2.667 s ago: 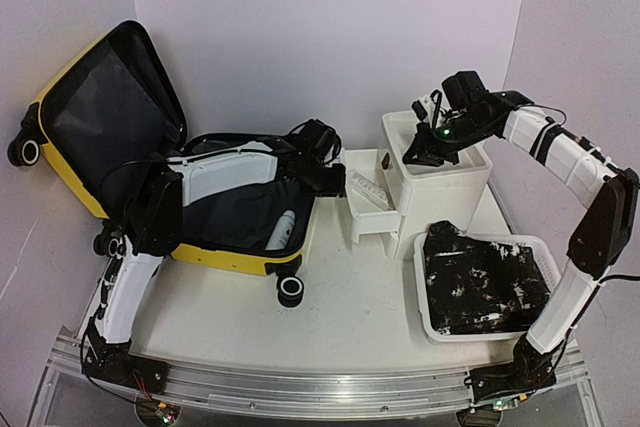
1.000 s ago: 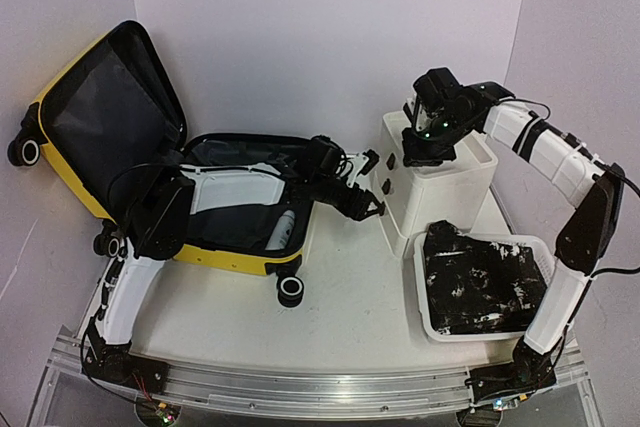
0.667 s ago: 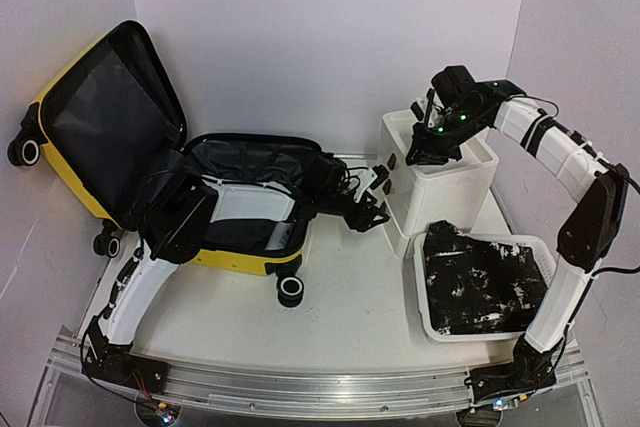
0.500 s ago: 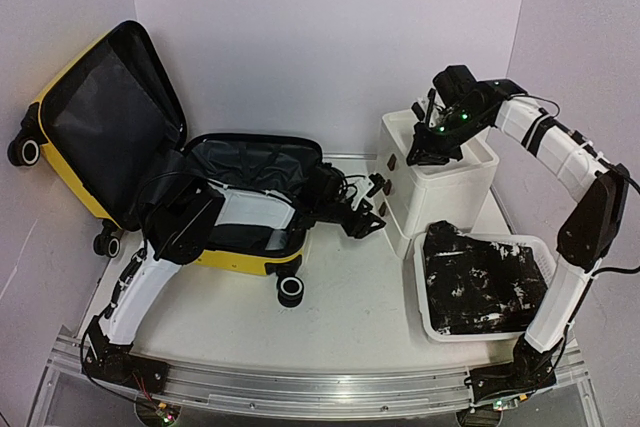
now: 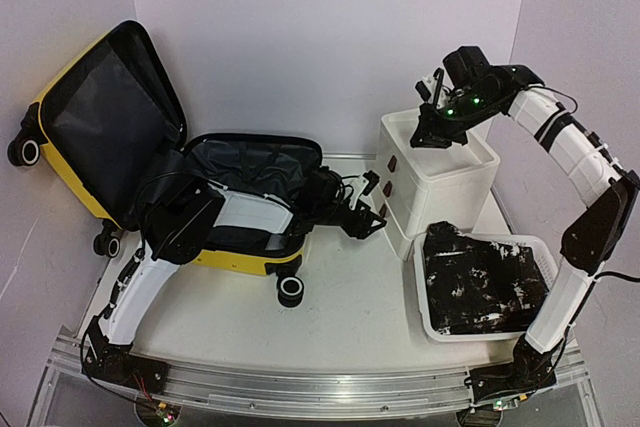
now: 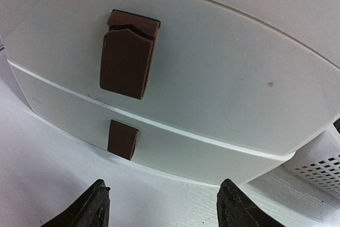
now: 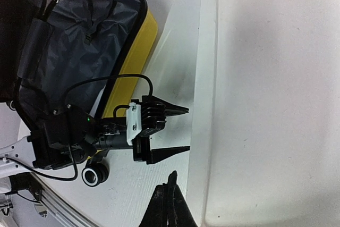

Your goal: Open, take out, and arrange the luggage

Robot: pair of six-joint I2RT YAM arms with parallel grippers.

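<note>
The yellow luggage point(image 5: 228, 259) lies open at the left with its lid point(image 5: 105, 117) propped up and its dark lining point(image 7: 79, 51) showing. My left arm reaches across it. The left gripper point(image 5: 368, 211) stands open just in front of the white cabinet point(image 5: 440, 182), its fingertips point(image 6: 98, 206) wide apart on either side of bare table below the brown drawer handles point(image 6: 126, 57). All drawers I can see are shut. My right gripper point(image 5: 425, 132) hovers shut over the cabinet top point(image 7: 265, 104), empty, with its fingers point(image 7: 171, 184) pressed together.
A white perforated basket point(image 5: 470, 335) holding a dark speckled cloth point(image 5: 485, 282) sits in front of the cabinet at the right; its corner point(image 6: 319, 171) shows in the left wrist view. Purple walls enclose the table on three sides.
The cabinet drawer that stood open is now shut. My left gripper has drawn back slightly from the cabinet front. My right gripper has risen over the cabinet top.
</note>
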